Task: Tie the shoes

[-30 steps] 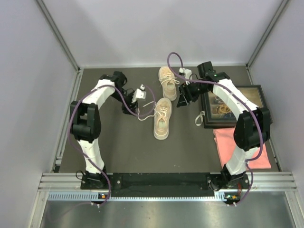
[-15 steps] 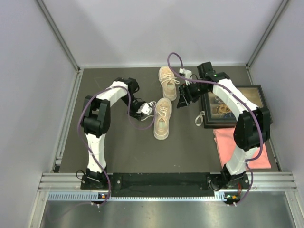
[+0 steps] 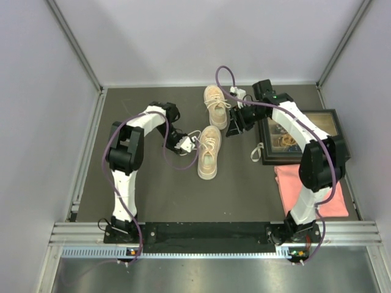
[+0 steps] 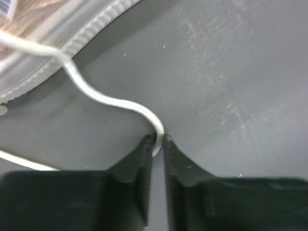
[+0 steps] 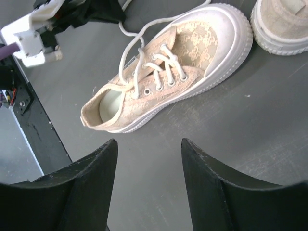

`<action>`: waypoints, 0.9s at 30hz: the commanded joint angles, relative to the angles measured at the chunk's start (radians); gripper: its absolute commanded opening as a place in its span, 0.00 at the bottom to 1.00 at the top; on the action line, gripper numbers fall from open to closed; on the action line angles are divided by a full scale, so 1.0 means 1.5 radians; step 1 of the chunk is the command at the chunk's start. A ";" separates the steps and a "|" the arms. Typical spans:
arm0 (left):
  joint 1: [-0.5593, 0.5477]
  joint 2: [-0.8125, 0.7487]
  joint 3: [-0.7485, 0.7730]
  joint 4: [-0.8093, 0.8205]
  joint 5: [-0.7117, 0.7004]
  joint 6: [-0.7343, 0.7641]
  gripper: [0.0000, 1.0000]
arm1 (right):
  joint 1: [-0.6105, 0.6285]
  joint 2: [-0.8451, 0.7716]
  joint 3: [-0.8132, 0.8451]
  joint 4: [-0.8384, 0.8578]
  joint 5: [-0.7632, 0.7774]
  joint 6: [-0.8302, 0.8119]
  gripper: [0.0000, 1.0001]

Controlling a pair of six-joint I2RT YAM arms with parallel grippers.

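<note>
Two beige shoes with white laces lie on the dark mat, the near shoe (image 3: 208, 154) and the far shoe (image 3: 215, 105). My left gripper (image 3: 190, 143) sits just left of the near shoe. In the left wrist view its fingertips (image 4: 158, 140) are pinched on a curved white lace (image 4: 108, 98), low over the mat, with the shoe's ribbed sole (image 4: 57, 43) behind. My right gripper (image 3: 233, 129) hangs to the right of the shoes. It stands open (image 5: 149, 144) and holds nothing, with the near shoe (image 5: 168, 72) ahead of it and the far shoe's heel (image 5: 284, 21) at the upper right.
A glass-topped box (image 3: 294, 135) lies at the right of the mat, and a pink cloth (image 3: 305, 188) sits in front of it. A small white loop (image 3: 257, 152) rests by the box's left edge. Grey walls enclose the mat on three sides.
My left arm has moved down to the near shoe's left side, and its jaws have closed on the lace. The right arm has barely moved.
</note>
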 commanded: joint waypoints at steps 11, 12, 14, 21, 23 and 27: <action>-0.014 -0.142 -0.089 0.034 0.129 -0.111 0.00 | 0.007 0.080 0.019 0.113 -0.053 0.089 0.50; -0.014 -0.150 -0.088 0.034 0.146 -0.123 0.00 | 0.010 0.082 0.020 0.114 -0.052 0.091 0.49; -0.014 -0.171 -0.090 0.043 0.184 -0.168 0.00 | 0.014 0.088 0.021 0.117 -0.049 0.093 0.49; -0.024 -0.221 -0.108 0.096 0.235 -0.285 0.00 | 0.038 0.101 0.025 0.123 -0.064 0.098 0.44; -0.032 -0.233 -0.112 0.115 0.243 -0.336 0.00 | 0.049 0.103 0.024 0.121 -0.071 0.093 0.43; -0.047 -0.256 -0.131 0.201 0.274 -0.448 0.00 | 0.058 0.112 0.024 0.121 -0.078 0.093 0.43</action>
